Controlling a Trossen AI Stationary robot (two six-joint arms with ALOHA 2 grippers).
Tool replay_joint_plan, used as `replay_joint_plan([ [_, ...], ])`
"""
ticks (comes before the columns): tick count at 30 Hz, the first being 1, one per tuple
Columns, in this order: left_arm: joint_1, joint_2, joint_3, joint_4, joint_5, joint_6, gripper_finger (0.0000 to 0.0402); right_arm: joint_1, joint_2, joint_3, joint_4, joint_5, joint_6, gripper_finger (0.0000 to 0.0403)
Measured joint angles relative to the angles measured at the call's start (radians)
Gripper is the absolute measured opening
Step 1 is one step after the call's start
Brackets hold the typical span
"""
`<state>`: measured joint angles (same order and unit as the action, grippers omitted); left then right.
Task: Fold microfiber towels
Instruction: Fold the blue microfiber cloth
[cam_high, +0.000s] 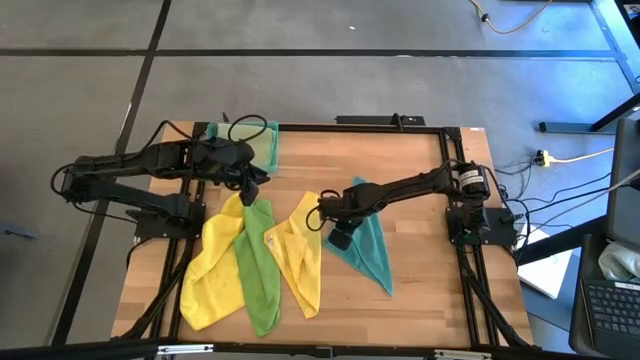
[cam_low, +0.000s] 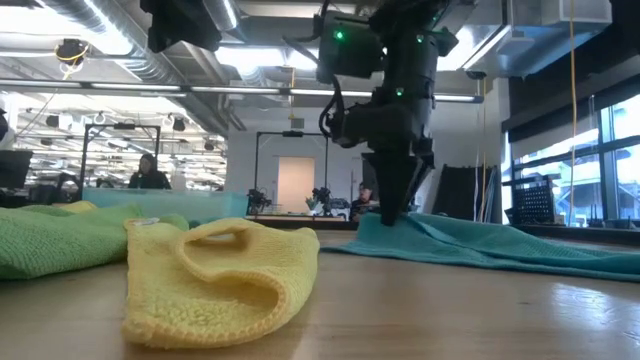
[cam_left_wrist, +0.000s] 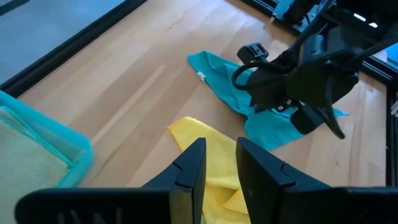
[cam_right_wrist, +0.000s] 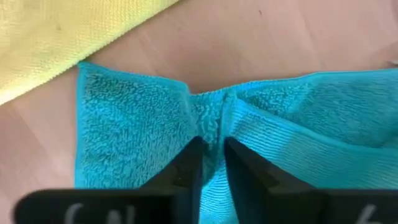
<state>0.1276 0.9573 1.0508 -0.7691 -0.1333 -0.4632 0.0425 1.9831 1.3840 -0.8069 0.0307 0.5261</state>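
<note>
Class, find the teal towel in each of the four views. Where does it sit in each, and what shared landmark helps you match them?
High view: teal towel right of centre.
Low view: on the right.
Left wrist view: upper middle.
Right wrist view: across the middle and bottom.
Shared landmark: the right gripper, its jaws opening at a fold of the towel.

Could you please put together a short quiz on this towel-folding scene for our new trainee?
1. True or false: the right end effector is down on the teal towel.
2. Which cloth lies between the two yellow towels in the high view? A) bright green towel B) teal towel C) none
3. Fill in: the pale cloth lies inside the ____ at the table's far left corner.

Key
1. True; its fingers are opening at a ridge of the fabric.
2. A, the bright green towel, between the yellow towels and.
3. Tray.
</note>
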Motion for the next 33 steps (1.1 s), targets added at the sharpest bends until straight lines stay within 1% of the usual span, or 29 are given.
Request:
replay_joint_plan([
  [6, 0.000, 0.000, 0.000, -0.002, 0.005, -0.024, 0.0082, -0.002, 0.000, -0.045, 0.072, -0.025, 0.050, 0.0136],
  [10, -0.013, 0.000, 0.000, -0.004, 0.005, -0.028, 0.0082, -0.002, 0.000, -0.050, 0.085, -0.025, 0.067, 0.0159],
  [13, -0.033, 0.000, -0.001, -0.004, -0.005, -0.032, 0.0082, -0.002, 0.000, -0.050, 0.102, -0.024, 0.020, 0.0165],
  [17, -0.060, 0.000, -0.019, -0.002, -0.014, -0.055, 0.0082, -0.012, 0.000, -0.050, 0.077, -0.027, -0.009, 0.0167],
  [20, -0.083, 0.000, -0.046, 0.003, -0.009, -0.089, 0.0082, -0.034, 0.000, -0.047, 0.074, -0.075, -0.004, 0.0167],
  [23, -0.111, 0.000, -0.087, 0.042, 0.033, -0.112, 0.0082, -0.055, -0.028, -0.035, 0.070, -0.122, -0.008, 0.0167],
  [25, -0.129, 0.000, -0.125, 0.113, 0.057, -0.111, 0.0082, -0.063, -0.075, -0.032, 0.063, -0.116, -0.026, 0.0167],
  [28, -0.150, 0.000, -0.210, 0.294, 0.065, -0.110, 0.0082, -0.064, -0.147, -0.031, 0.026, -0.055, -0.067, 0.0167],
  [30, -0.155, 0.003, -0.280, 0.478, 0.068, -0.106, 0.0082, -0.063, -0.200, -0.039, 0.009, -0.027, -0.062, 0.0167],
  [33, -0.155, 0.040, -0.394, 0.779, 0.076, -0.109, 0.0082, -0.060, -0.275, -0.091, 0.021, -0.025, -0.026, 0.0167],
])
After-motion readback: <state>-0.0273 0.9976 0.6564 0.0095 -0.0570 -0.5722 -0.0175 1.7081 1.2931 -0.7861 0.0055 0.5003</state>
